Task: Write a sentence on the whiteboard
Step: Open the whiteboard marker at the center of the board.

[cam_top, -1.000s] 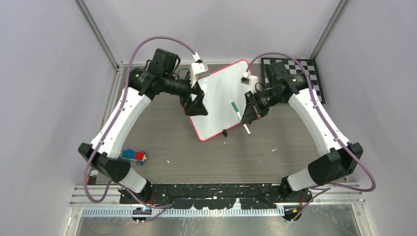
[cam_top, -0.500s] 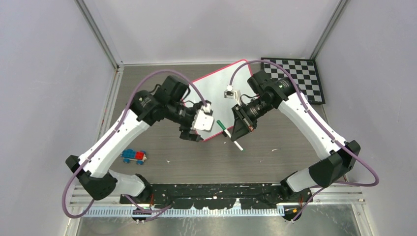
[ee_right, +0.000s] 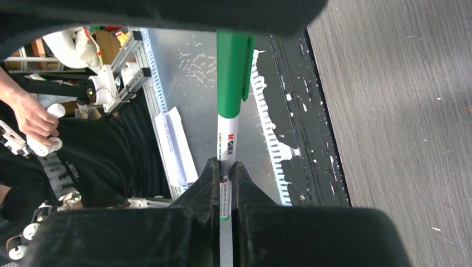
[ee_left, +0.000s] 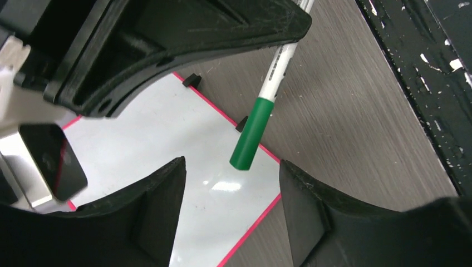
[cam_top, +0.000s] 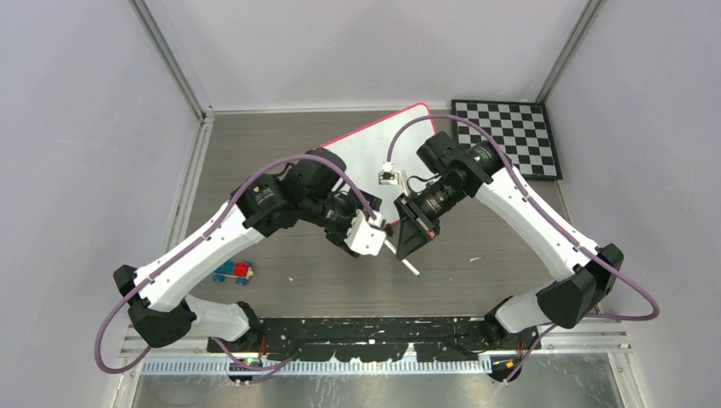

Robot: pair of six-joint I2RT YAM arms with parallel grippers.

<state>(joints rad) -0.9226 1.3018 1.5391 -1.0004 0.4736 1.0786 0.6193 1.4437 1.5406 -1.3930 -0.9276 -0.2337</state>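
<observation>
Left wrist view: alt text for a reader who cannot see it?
A capped green marker, clamped in the right gripper's fingers, points toward the gap between the left gripper's open fingers; behind it lies a whiteboard corner with no lettering visible.

Premises: a robotics laboratory test cell.

Grounds:
- The table (cam_top: pixel 281 144) is boxed in on three sides by plain grey panels (cam_top: pixel 85 127) set in aluminium posts (cam_top: pixel 170 64).
- Two white-and-black arms (cam_top: pixel 200 246) are bolted to a black plate (cam_top: pixel 374 327) at the table's near edge. A slotted aluminium rail (cam_top: pixel 340 365) sits just beyond it, and purple cables (cam_top: pixel 434 117) loop off the arms.
- A checkered board (cam_top: pixel 510 136) lies at the table's far right corner.
- Past the near edge, the right wrist view shows aluminium framing (ee_right: pixel 131 53) and a person's hand (ee_right: pixel 33 117).
</observation>
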